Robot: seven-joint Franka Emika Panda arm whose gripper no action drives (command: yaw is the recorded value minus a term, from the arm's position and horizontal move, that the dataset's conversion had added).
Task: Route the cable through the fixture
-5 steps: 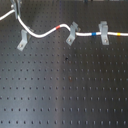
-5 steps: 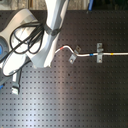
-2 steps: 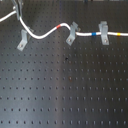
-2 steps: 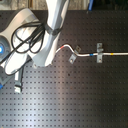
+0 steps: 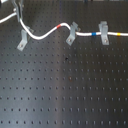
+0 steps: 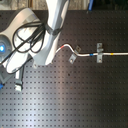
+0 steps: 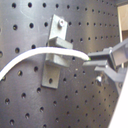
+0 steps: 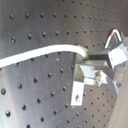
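The white cable comes in from the first exterior view's left and bends past the leaning grey fixture. It then runs by its red band through a second leaning clip and a squarer clip. My gripper stands just above the fixture, shut on the cable. In the first wrist view the cable crosses in front of the fixture and passes between my gripper's fingers. The second wrist view shows the same cable, fixture and gripper. I cannot tell whether the cable sits in the fork.
Everything rests on a black perforated board. In the second exterior view the white arm with looped black hoses covers the left and hides the gripper. The two other clips stand to its right.
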